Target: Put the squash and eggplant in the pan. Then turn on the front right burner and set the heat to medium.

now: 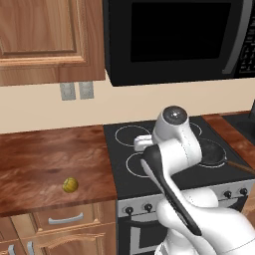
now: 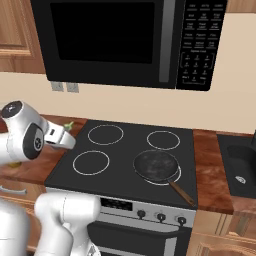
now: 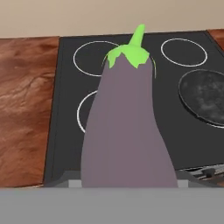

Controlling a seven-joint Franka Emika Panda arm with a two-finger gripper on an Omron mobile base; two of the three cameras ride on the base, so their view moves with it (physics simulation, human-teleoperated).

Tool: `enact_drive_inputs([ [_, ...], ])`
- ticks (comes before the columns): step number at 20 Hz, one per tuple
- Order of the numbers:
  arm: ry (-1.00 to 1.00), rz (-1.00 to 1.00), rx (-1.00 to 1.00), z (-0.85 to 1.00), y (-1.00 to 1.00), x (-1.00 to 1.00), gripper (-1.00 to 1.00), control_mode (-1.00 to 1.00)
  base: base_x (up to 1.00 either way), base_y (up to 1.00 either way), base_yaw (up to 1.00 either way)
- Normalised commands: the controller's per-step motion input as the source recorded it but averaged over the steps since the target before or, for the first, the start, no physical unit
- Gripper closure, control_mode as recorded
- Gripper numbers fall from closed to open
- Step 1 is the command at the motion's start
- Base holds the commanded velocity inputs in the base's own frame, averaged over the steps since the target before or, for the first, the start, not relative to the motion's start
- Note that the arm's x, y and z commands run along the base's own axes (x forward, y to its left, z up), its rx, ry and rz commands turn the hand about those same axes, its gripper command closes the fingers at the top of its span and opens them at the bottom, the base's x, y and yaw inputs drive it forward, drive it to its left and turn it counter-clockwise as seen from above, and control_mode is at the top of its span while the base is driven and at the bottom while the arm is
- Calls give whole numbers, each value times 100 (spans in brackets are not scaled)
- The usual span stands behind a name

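So the eggplant (image 3: 124,127) is pinched in the jaws right now, seen dead centre in the hand view, with its long axis running straight out along the hand and the green stem cap pointing away toward the back of the cooktop (image 3: 65,87). In the right base view just the green tip can be made out past the gripper (image 2: 65,134), which is held over the left edge of the stove.

The relation that matters: the pan (image 2: 156,166) is parked on the front right burner (image 2: 175,179), and it lies off to the right of the held eggplant, well apart, with open cooktop in between. A sideways carry to the right is probably what's called for, and since the eggplant sticks out lengthwise past the jaws, the drop should likely be judged from its middle, not its tip.

The squash (image 1: 70,185) is left sitting on the wooden countertop (image 1: 50,154), well to the left of the stove, untouched.

Writing: microwave keypad labels are there in the right base view, but too small to be read. No brands spotted.
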Motion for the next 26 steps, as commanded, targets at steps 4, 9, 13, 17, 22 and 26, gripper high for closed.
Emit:
enact_drive_inputs([
  [4,-3,-12,2,0,-69,-18,100,-100,0,0,0],
  [9,-4,-10,4,0,-72,-16,100,-100,0,0,0],
  [13,-6,-4,5,0,-67,-9,100,-100,0,0,0],
  [17,-1,0,7,0,-62,0,100,-100,0,0,0],
  [22,0,0,9,0,-59,0,100,-100,0,0,0],
  [26,0,0,8,0,-52,0,100,-100,0,0,0],
])
